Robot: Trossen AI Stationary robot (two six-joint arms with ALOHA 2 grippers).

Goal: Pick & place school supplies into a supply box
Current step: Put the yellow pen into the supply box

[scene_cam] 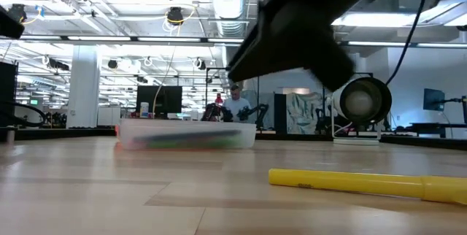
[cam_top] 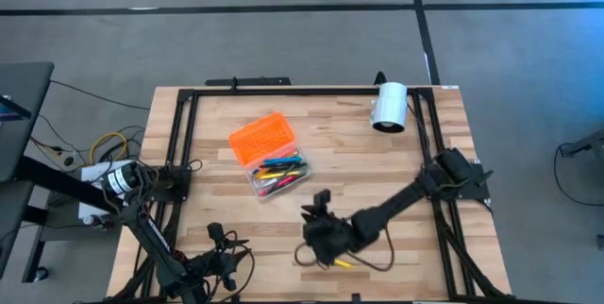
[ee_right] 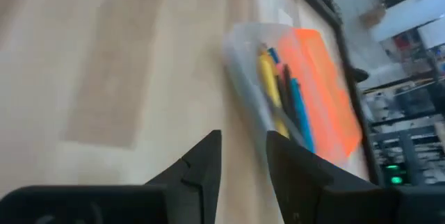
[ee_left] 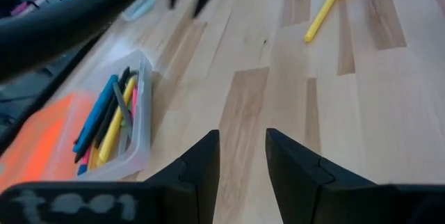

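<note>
Jaws of the right gripper (ee_right: 243, 140) parted by a narrow gap, pinching nothing. Hangs over the near part of the worktop (cam_top: 425, 210), just beside a yellow pen (cam_top: 342, 263) lying flat and loose on the wood; probably poised there because that pen looks like the one supply not yet boxed. Points toward the supply box (cam_top: 278, 174), likely to keep the drop-off spot in sight. Jaws of the left gripper (ee_left: 243, 137) likewise spread a little and empty; waits low at the near left edge, well clear of the pen, so as not to crowd the working arm. Farther out, near the worktop's middle: the box's clear base, with the orange lid (cam_top: 262, 139) flipped open and lying against its far side, leaving the tray open from above. Inside, lying lengthwise and side by side: pens and pencils in blue, yellow, black and pink. At the far right, well apart from everything, a white cylinder (cam_top: 389, 106) on its side.
</note>
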